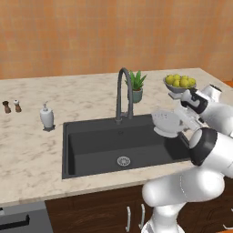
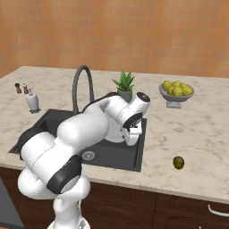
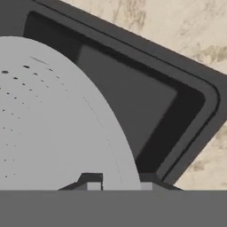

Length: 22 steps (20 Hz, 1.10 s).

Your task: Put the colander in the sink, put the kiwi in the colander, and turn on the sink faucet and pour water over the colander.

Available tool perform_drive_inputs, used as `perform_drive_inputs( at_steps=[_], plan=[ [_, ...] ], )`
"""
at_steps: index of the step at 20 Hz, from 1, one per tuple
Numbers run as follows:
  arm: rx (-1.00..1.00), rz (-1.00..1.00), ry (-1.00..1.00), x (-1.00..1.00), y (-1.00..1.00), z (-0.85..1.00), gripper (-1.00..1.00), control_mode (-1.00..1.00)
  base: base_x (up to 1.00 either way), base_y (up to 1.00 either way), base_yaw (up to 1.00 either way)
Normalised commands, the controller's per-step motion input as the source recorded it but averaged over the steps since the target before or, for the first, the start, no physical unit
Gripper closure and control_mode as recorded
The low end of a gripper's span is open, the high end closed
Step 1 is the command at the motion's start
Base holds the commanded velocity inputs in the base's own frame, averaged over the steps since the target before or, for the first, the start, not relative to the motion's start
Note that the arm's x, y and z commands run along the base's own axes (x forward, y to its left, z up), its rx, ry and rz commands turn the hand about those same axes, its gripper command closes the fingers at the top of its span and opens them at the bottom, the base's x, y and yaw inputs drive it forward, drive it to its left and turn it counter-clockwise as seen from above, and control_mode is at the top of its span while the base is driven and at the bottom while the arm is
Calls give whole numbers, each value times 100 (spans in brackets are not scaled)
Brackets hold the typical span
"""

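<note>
The sink point(image 1: 91, 150) is a wide dark basin sunk into the marble counter point(image 1: 32, 150), with its drain point(image 1: 123, 160) near the middle of the floor and the faucet point(image 1: 124, 91) arching over the back rim. The arm point(image 1: 200, 159) reaches in from the right side and carries the colander point(image 1: 167, 123) above the right end of the basin, not yet resting on the floor.

The gripper point(image 3: 119, 185) is clamped on the colander's rim, with one finger on either side of the thin wall.

To do this step well, I judge the colander should come down towards the drain, level out so its opening faces up, and be let go only once its base sits flat.

At present the colander is roughly upright, only somewhat tilted: its open inside faces the hand camera and its rim plane is not quite level. Being round, it has no real long axis.

The kiwi point(image 2: 179, 162) lies on the counter right of the sink, near the front edge.
</note>
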Motion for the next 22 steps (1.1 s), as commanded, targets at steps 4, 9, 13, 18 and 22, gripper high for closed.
perform_drive_inputs(
  at_steps=[4, 9, 13, 18, 22],
  plan=[
    [28, 32, 0, 23, 12, -55, 100, -100, 0, 0, 0],
    [21, 30, 0, 48, 22, -46, 100, -100, 0, 0, 0],
    [14, 31, 0, 35, 14, -52, 100, -100, 0, 0, 0],
    [2, 36, -7, 11, 3, -65, 100, -100, 0, 0, 0],
    [2, 36, -26, 27, 14, -34, 100, -100, 0, 0, 0]
  ],
)
